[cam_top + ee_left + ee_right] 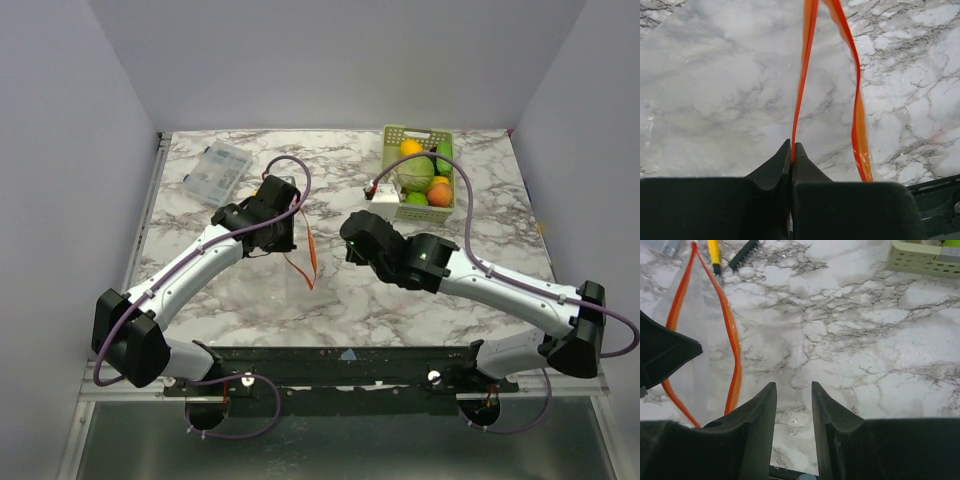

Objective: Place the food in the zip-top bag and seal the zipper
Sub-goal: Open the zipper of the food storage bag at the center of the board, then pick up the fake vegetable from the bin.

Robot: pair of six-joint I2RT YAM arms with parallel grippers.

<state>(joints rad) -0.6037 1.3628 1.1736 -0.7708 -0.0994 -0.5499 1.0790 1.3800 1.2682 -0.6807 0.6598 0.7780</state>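
The zip-top bag hangs over the middle of the table with its mouth open. Its orange-red zipper shows as two spread strips, also seen from above. My left gripper is shut on one strip of the zipper and holds the bag up. My right gripper is open and empty, just right of the bag and high over the marble. The food lies in the pale green basket at the back right: a yellow lemon, green pieces and an orange fruit.
A clear compartment box lies at the back left. A yellow-handled tool and a black brush lie beyond the bag. The basket's corner shows at the far right of the right wrist view. Grey walls enclose the table.
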